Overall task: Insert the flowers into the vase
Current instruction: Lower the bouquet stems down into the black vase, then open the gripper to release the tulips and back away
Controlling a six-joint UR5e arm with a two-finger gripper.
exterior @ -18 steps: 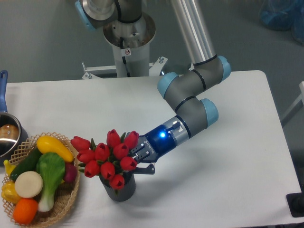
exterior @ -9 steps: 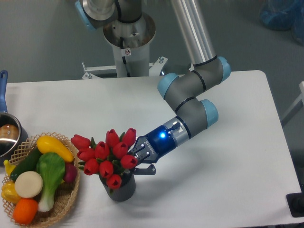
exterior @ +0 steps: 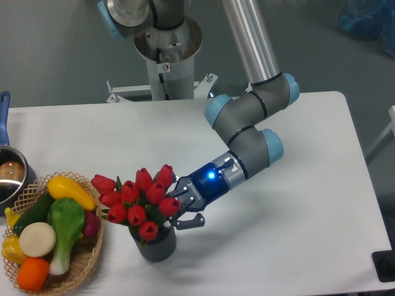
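The flowers (exterior: 133, 198), a bunch of red tulips with green leaves, stand with their stems down inside the vase (exterior: 158, 248), a small dark grey cylinder near the table's front edge. My gripper (exterior: 180, 205) is at the right side of the bunch, just above the vase rim. Its fingers (exterior: 190, 222) are spread apart and the jaws stand open around the rightmost buds. The stems are hidden by the buds and the vase.
A wicker basket (exterior: 86, 262) of toy vegetables sits just left of the vase. A shiny metal pot (exterior: 10, 176) with a blue handle is at the far left edge. The arm's elbow (exterior: 247, 132) reaches over the table's middle.
The gripper's fingers have spread wider. The bunch stands about where it was in the vase.
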